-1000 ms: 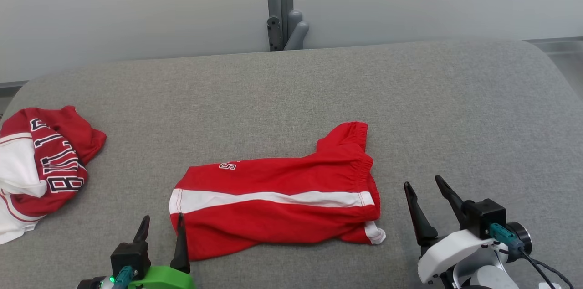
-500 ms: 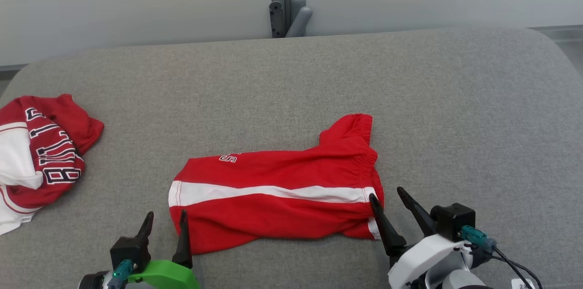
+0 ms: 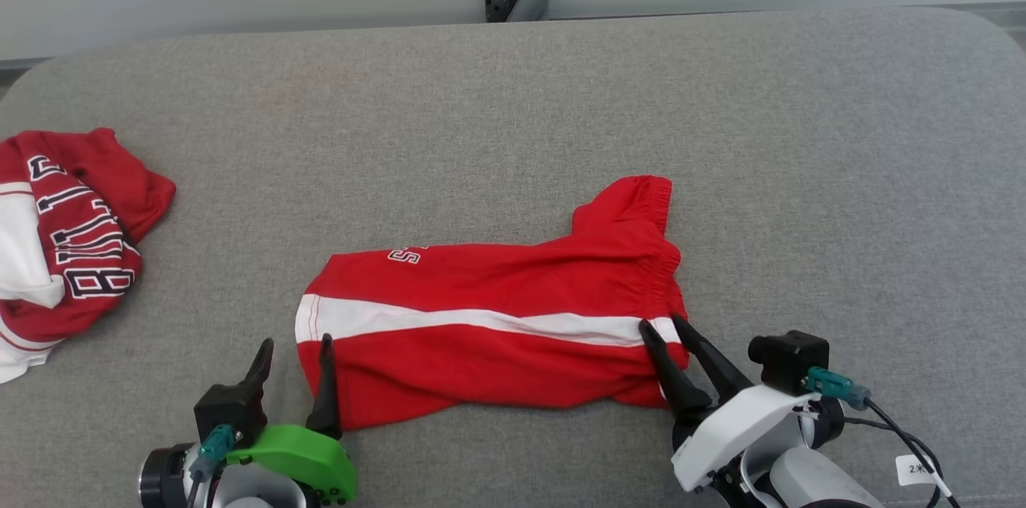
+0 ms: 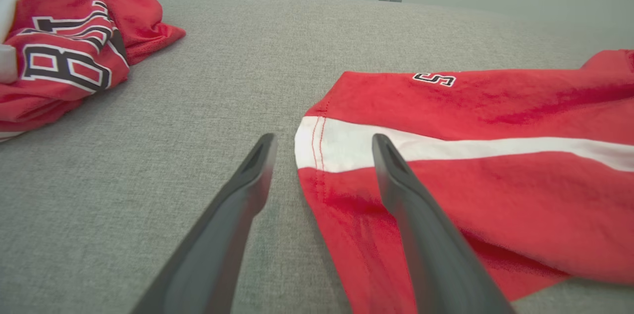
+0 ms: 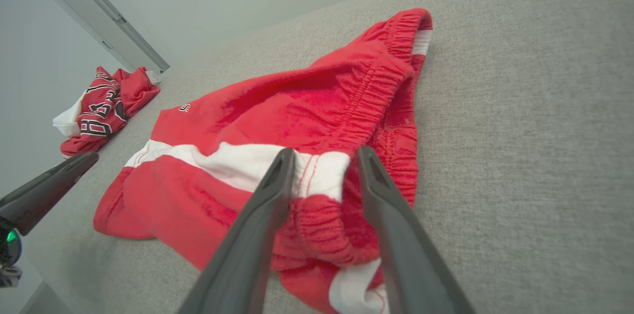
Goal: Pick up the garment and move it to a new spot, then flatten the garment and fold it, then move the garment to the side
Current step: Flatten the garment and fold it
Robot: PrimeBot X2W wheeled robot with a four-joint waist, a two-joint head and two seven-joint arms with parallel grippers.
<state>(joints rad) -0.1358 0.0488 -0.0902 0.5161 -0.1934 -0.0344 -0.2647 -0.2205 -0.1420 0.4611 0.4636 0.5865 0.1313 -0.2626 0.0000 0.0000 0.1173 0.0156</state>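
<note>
Between the half-parted fingers of the right claw (image 3: 659, 322), not clamped: the bunched waistband corner of the red shorts (image 3: 497, 292). Stretching leftward from there, flat on the grey desk (image 3: 801, 131), white stripe along the length. At the far hem, the left claw (image 3: 296, 340), spread wide, right finger over the cloth, left finger over bare desk. Well beyond to its left, a crumpled red-and-white jersey (image 3: 72, 251).

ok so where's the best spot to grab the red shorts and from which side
Grip the red shorts by the gathered elastic waistband at their right end, beside the white stripe, coming low from the near right. The cloth bunches thick and stands proud of the grey cushion there, giving a fold to pinch. The right gripper straddles that spot, jaws open.
</note>
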